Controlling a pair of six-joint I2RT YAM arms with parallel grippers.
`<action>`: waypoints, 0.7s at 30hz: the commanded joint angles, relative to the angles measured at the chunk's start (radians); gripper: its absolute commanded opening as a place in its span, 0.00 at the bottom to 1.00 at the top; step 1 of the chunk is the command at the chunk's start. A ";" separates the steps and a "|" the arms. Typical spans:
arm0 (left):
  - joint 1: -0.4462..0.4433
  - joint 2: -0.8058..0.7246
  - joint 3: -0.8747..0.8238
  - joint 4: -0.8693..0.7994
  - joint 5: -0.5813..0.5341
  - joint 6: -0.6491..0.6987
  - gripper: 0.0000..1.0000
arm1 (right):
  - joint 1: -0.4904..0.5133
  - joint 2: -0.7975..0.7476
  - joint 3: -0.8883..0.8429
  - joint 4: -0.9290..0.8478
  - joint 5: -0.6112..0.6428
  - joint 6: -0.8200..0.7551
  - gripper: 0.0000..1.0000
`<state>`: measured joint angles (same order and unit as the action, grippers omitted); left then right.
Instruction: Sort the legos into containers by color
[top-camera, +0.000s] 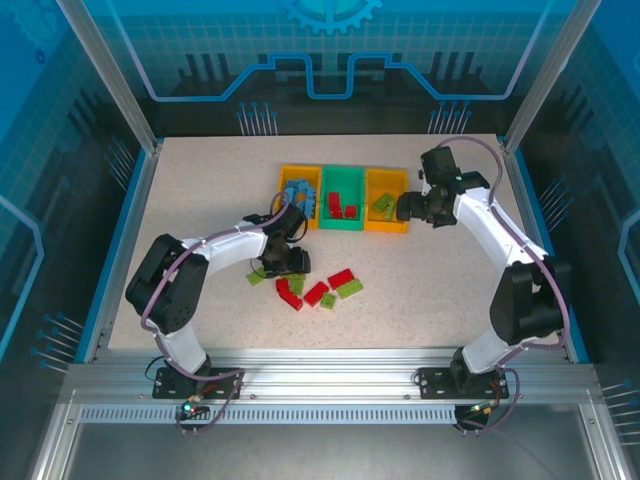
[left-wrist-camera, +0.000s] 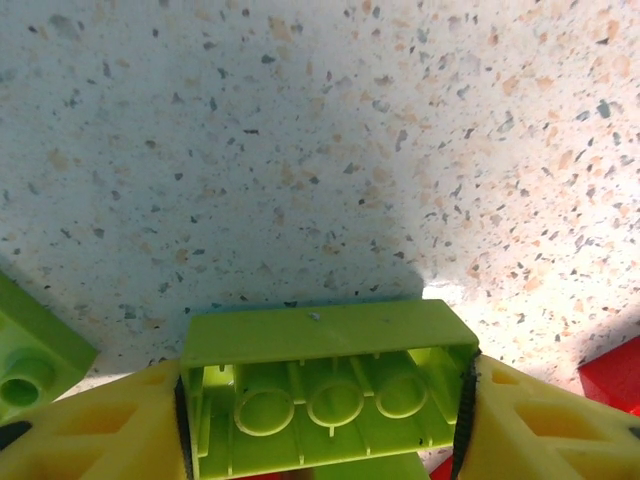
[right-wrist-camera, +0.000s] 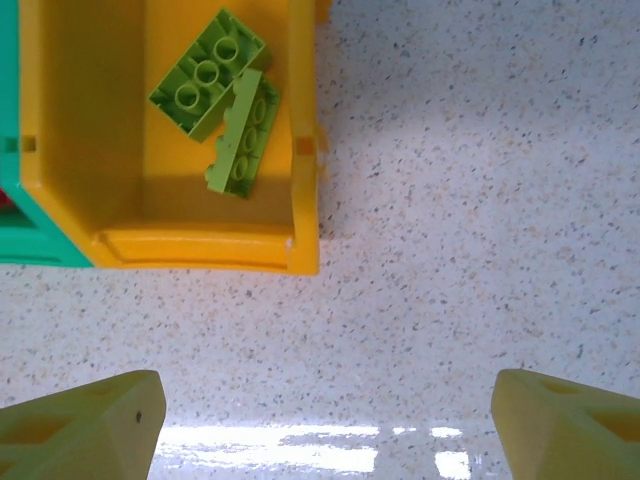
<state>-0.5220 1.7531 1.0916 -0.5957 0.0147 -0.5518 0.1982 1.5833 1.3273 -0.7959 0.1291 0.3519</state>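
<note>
left pincer (left-wrist-camera: 325, 415): clamped on green brick (left-wrist-camera: 320, 338), close to tabletop (left-wrist-camera: 300, 130)
right pincer (right-wrist-camera: 325, 425): wide apart, empty, near yellow bin (right-wrist-camera: 303, 150) holding two green bricks (right-wrist-camera: 205, 85)

You have no writing, number or brand name to read in any of these views. The nearest thing to a sign is a light-blue gear emblem (top-camera: 330, 12) with circuit-like lines on the enclosure's back wall (top-camera: 420, 50), well beyond the right gripper (top-camera: 403, 208). It carries no letters.
</note>
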 joint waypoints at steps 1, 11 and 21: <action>-0.007 -0.004 0.104 -0.008 0.001 -0.012 0.56 | 0.003 -0.059 -0.104 0.059 -0.070 0.036 0.86; -0.014 0.196 0.549 0.050 0.154 0.006 0.59 | 0.021 -0.225 -0.417 0.209 -0.129 0.110 0.86; -0.023 0.306 0.683 -0.008 0.170 -0.020 0.64 | 0.003 -0.106 -0.360 0.223 -0.139 0.070 0.90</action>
<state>-0.5396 2.0689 1.7851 -0.5751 0.1558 -0.5518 0.2035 1.4204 0.9241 -0.6003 0.0208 0.4332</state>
